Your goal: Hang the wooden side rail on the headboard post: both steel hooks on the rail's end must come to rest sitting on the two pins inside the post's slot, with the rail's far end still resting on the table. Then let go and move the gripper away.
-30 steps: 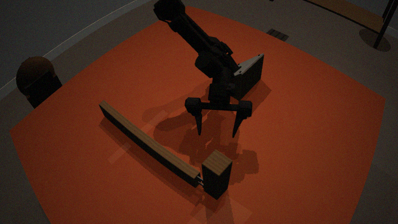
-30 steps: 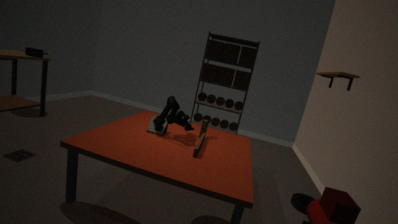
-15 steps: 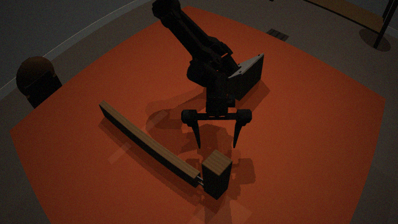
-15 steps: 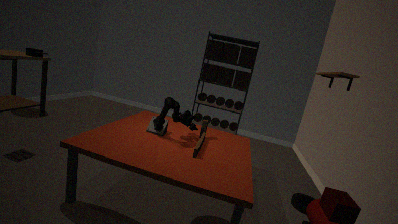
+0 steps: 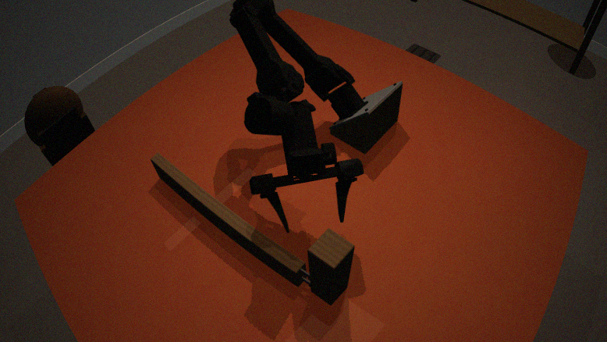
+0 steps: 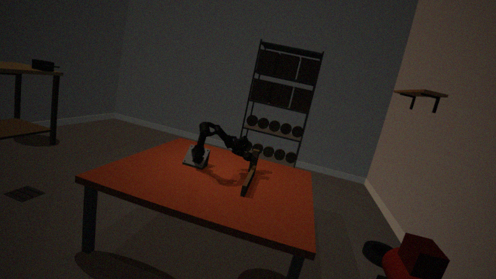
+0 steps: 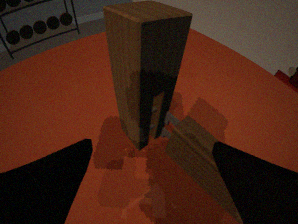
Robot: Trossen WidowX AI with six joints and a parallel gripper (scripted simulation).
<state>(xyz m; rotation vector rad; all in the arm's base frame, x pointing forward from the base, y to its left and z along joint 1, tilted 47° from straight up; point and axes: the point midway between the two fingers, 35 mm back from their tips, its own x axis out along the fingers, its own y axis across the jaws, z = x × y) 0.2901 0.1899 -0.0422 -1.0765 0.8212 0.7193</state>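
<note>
Pretty dim room, but readable enough. Got a spread-open gripper here, with nothing pinched between the fingers, just short of the headboard post in the top view. Definitely worth minding that upright block: standing tall on the orange table, right ahead of the fingertips in the wrist view.

As for the wooden side rail: lying lengthwise on the orange top, near end beside the post, far end well apart from it. Steel hooks bridging the small gap at the post's slot. Can't tell about proper seating on the pins, too dark in there.

Farther back on the table, a wedge-shaped arm base, clear of both wooden pieces. Around the room: a tall metal shelving rack with dark bins above and round dark ends below, a workbench with a small black object on top, a bracketed wall shelf, and some red boxy thing down on the floor side, well apart from the rail.
</note>
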